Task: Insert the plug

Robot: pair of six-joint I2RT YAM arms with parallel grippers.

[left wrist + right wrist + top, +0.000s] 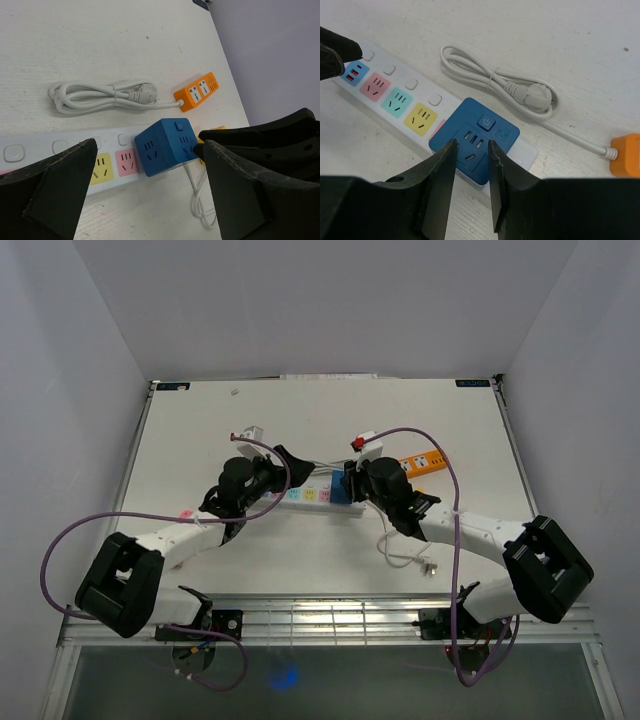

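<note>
A blue cube plug (343, 485) sits on the right end of a white power strip (300, 496) with coloured sockets. My right gripper (356, 480) hovers right over the cube, its fingers a narrow gap apart with nothing between them. In the right wrist view the gripper (471, 145) frames the cube's (480, 132) top socket, on the strip (395, 95). My left gripper (278, 480) is wide open beside the strip's middle. In its wrist view the gripper (149, 150) spans the cube (165, 145) and the strip (50, 147).
An orange adapter (420, 464) with a coiled white cable (100, 95) lies behind the strip. It also shows in the right wrist view (626, 155). A loose white cable (405, 555) lies near the table's front edge. Two small white blocks (250, 432) sit on my grippers.
</note>
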